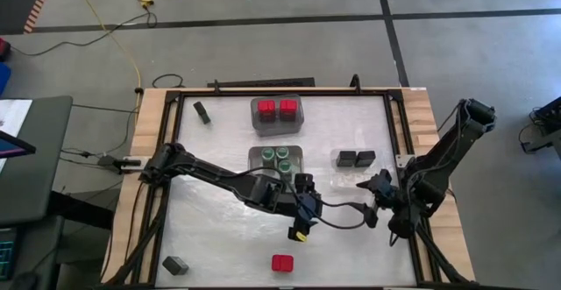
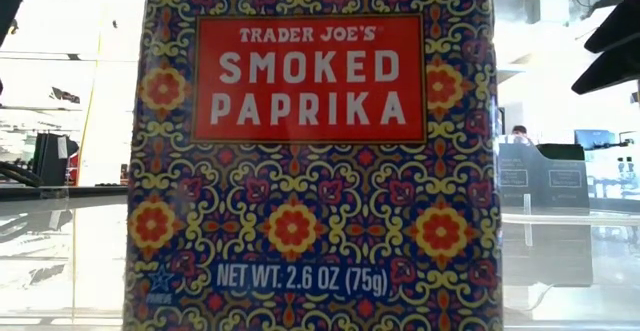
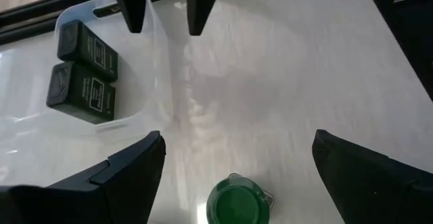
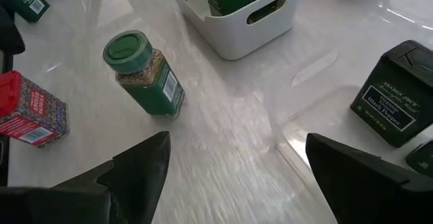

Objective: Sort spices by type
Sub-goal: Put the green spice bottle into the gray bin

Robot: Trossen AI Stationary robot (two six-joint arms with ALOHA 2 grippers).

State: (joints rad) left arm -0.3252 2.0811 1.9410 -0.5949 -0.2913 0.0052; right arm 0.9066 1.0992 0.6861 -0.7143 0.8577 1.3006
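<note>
A round green-lidded jar (image 4: 142,72) stands upright on the table in front of the white bin (image 4: 237,21) of green jars. My left gripper (image 3: 238,139) hangs open above it, and the green lid (image 3: 237,200) shows low between its fingers, untouched. My right gripper (image 4: 238,141) is open over the table to the jar's right, near the clear bin with two dark tins (image 3: 84,68). A red-topped paprika tin (image 2: 310,161) stands at the near edge (image 1: 282,263). In the high view the left gripper (image 1: 307,204) hides the jar.
A dark grey bin with two red-topped tins (image 1: 276,110) sits at the far middle. Loose dark tins lie at the far left (image 1: 202,112) and the near left corner (image 1: 175,265). The two grippers face each other closely. Open table lies at the near right and left.
</note>
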